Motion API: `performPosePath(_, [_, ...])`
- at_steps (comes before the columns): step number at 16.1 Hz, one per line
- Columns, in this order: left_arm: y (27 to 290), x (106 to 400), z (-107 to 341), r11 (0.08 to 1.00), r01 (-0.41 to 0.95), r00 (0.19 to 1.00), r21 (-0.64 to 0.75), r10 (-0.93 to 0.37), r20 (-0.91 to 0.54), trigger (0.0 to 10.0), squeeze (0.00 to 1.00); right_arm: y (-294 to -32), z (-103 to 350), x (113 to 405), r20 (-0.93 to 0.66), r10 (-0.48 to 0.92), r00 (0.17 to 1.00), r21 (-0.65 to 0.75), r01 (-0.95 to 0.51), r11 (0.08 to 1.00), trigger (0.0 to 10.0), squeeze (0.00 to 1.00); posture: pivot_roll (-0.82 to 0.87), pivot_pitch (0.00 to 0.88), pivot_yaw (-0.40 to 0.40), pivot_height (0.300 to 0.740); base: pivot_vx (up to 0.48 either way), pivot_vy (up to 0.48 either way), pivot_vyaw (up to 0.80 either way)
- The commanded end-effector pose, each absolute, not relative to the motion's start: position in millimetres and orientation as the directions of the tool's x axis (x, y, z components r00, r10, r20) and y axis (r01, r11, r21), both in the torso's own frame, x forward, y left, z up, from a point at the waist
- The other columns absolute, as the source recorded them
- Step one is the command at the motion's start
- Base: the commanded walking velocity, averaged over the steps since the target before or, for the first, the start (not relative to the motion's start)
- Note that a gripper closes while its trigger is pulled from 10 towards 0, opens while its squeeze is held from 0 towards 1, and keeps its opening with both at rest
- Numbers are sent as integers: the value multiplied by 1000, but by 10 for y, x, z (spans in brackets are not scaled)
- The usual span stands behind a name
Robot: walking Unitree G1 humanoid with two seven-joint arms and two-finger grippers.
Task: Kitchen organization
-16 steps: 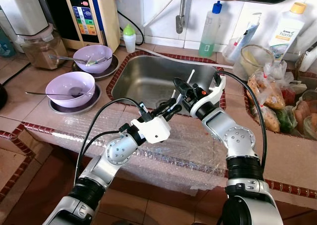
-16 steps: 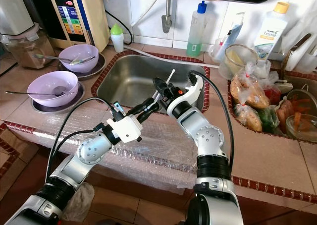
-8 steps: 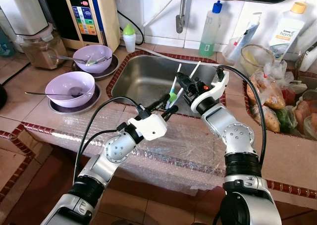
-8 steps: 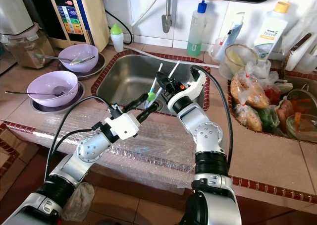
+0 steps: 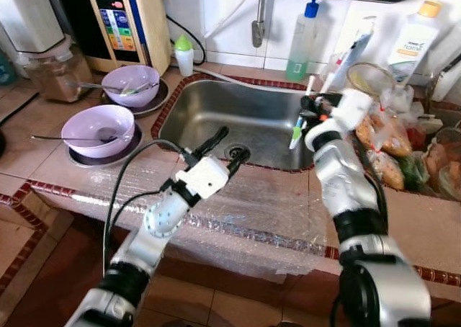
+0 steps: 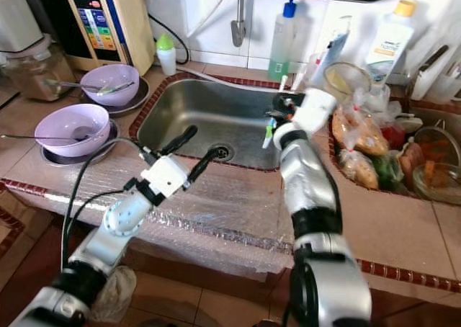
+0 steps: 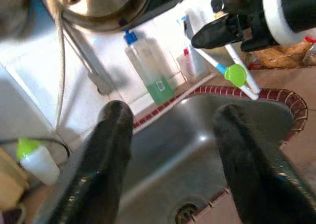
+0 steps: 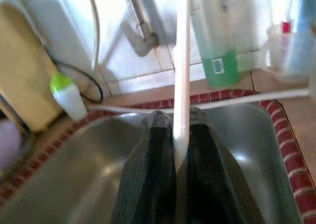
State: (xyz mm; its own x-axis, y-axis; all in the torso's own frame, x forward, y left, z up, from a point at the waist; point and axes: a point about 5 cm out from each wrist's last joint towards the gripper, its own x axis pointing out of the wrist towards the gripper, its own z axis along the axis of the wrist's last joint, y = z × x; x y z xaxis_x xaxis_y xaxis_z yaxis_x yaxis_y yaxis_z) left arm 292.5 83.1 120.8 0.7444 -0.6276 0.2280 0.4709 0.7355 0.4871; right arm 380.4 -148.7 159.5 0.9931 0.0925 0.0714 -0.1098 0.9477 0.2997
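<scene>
**While the right arm carries the toothbrushes off, the left hangs back over the sink**

Since half a second ago, the right tool [image 5: 306,114] has swung from above the middle of the sink [image 5: 216,114] to its far right corner, and it is clenched on the white toothbrushes [image 5: 297,130], whose green-tipped end hangs down over the basin. The right wrist view shows a white handle pinched between the two black fingers [image 8: 150,184]. Just beyond that corner of the sink stands a clear cup [image 5: 338,68] holding a tube. The left tool [image 5: 220,148] has pulled back to the near rim of the sink by the drain, its fingers spread wide and empty. Left of the sink, two purple bowls [image 5: 101,122] with spoons wait on the surface, untouched
</scene>
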Motion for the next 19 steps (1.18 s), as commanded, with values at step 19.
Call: performPosePath(19, [1137, 2822, 1791, 940, 197, 880, 279, -295, 371, 10000, 761, -1452, 1245, 3285, 149, 198, 969, 213, -226, 950, 10000, 1000, 0, 0, 3, 740, 0, 0, 0])
